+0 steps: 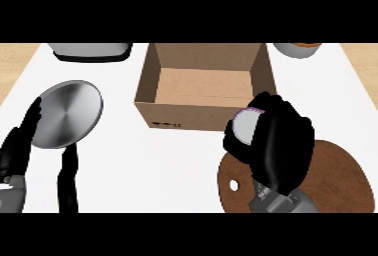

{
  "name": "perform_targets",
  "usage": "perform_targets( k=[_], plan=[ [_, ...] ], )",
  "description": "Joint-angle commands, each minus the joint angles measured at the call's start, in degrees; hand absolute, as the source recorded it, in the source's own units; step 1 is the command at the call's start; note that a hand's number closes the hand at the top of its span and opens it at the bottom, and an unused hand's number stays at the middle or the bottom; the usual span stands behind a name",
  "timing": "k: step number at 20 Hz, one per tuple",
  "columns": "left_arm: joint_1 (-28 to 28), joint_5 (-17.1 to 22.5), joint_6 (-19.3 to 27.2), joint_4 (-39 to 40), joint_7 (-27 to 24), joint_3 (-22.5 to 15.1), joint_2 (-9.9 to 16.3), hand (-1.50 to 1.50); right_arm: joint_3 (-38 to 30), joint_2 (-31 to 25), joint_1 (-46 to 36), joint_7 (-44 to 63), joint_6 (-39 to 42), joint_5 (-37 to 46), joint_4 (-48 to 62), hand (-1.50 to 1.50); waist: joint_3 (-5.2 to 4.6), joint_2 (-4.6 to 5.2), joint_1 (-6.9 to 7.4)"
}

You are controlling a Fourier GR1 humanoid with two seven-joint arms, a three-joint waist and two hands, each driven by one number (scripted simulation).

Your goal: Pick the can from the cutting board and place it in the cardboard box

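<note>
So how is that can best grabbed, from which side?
Round its curved side wall, as the right robot hand does now: fingers wrapped about the can from the right, leaving its round end showing on the left. The wall is the part fingers can close around, and that hold should leave the left side free towards the cardboard box.
</note>
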Motion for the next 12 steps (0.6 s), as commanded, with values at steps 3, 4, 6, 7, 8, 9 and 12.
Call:
perform_targets(
  k=[3,4,6,7,8,9,12],
  plan=[
    [-1.96,-0.96,0.41,-2.29,3.23,-1.42,-1.46,0.0,-5.75,0.57,-15.62,7.3,-5.88,-7.87,11.0,1.5,0.1,0.28,0.78],
    [-1.26,-0.31,-0.09,-0.61,1.77,-0.62,-1.32,0.0,-5.41,0.57,-16.05,7.78,-7.33,-8.71,12.39,1.5,0.08,0.26,0.57],
    [-2.52,-0.57,0.87,4.77,-2.86,0.55,-1.1,0.0,-8.71,0.58,-21.95,7.21,-9.95,-10.08,18.01,1.5,0.03,0.53,0.76],
    [-2.24,-1.73,1.38,1.94,0.06,-1.04,-1.99,0.0,-12.3,0.58,-25.92,5.85,-9.16,-11.94,21.62,1.5,0.06,0.52,1.15],
    [-2.22,-1.02,-0.21,1.73,-1.68,-0.15,0.02,0.0,-12.17,0.58,-27.46,7.76,-11.3,-13.24,23.51,1.5,0.05,0.58,1.71],
    [-2.68,-1.16,-0.54,-0.62,1.45,-1.22,-0.71,0.0,-12.31,0.58,-25.85,7.55,-14.66,-13.06,25.28,1.5,0.1,0.47,1.46],
    [-3.7,-1.36,0.4,4.02,-1.22,-0.4,-1.18,0.0,-16.9,0.58,-29.45,2.87,-20.52,-17.16,33.79,1.5,0.06,0.84,1.45]
  ],
)
